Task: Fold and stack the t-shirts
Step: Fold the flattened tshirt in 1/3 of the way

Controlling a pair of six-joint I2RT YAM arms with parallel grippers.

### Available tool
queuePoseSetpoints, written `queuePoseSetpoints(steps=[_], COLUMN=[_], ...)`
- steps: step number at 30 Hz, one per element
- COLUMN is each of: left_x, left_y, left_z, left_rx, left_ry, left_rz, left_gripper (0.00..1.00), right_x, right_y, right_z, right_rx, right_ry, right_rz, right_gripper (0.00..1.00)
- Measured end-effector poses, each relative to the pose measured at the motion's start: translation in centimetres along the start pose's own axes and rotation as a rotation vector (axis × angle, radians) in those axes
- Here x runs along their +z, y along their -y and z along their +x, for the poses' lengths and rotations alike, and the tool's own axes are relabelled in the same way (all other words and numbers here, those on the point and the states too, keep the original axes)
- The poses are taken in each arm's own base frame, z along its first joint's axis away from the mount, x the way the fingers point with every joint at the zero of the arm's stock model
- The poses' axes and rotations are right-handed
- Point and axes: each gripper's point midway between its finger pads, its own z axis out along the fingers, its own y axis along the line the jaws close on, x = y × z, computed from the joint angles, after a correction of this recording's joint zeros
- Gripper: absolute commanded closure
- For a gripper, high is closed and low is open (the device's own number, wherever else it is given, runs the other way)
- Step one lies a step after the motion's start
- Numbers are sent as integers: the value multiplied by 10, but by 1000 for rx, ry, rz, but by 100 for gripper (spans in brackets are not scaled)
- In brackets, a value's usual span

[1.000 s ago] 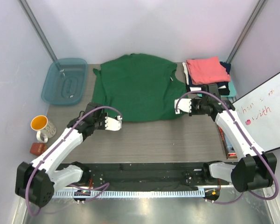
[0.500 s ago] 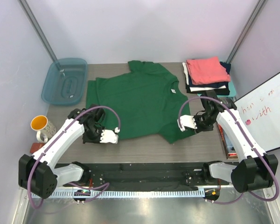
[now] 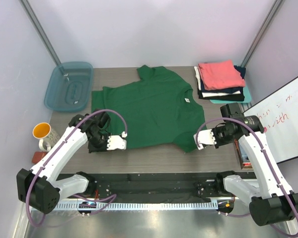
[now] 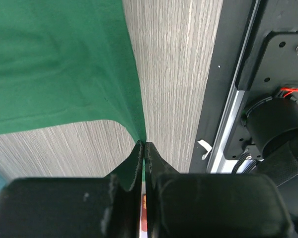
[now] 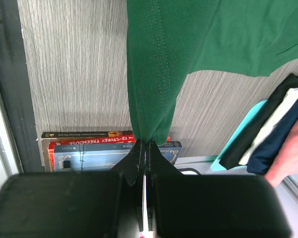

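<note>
On the table (image 3: 154, 157), left hand (image 3: 122, 144) and right hand (image 3: 198, 141) pinch corners of the spread green t-shirt (image 3: 149, 109).

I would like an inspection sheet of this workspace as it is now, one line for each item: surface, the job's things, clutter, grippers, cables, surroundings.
Surface: grey wood-grain table.
Job's things: green t-shirt spread out; folded stack at the far right, coral shirt on top.
Clutter: teal tub, mug, books.
Grippers: left gripper and right gripper are each shut on the green t-shirt's near edge.
Cables: a purple cable loops along each arm.
Surroundings: pale walls; whiteboard at the right.
</note>
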Motion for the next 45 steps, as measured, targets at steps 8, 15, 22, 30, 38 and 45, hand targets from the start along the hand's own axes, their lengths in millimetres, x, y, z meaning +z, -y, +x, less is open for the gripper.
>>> queuePoseSetpoints(steps=[8,15,22,30,38,45], left_x=[-7,-20,-18,0,21,24], left_y=[-4,-24,-23,-18,-50,-85], left_z=[2,12,24,38,46,43], left_rx=[-53,-103,-112,-112,-93,-80], left_ry=[-32,-127,-191,-252,-302,-320], left_rz=[-30,-89,-98,-78,-211,-316], left_gripper=[100,100,100,100,100,100], right_x=[9,34,53,49,60,64], right_y=[-12,11,86,151,169,198], right_z=[-2,4,15,21,24,28], right_rx=[-19,-1,42,41,35,18], right_ry=[15,9,-3,-5,-7,-11], right_rz=[-28,70,220,353,386,473], right_gripper=[99,99,99,99,99,99])
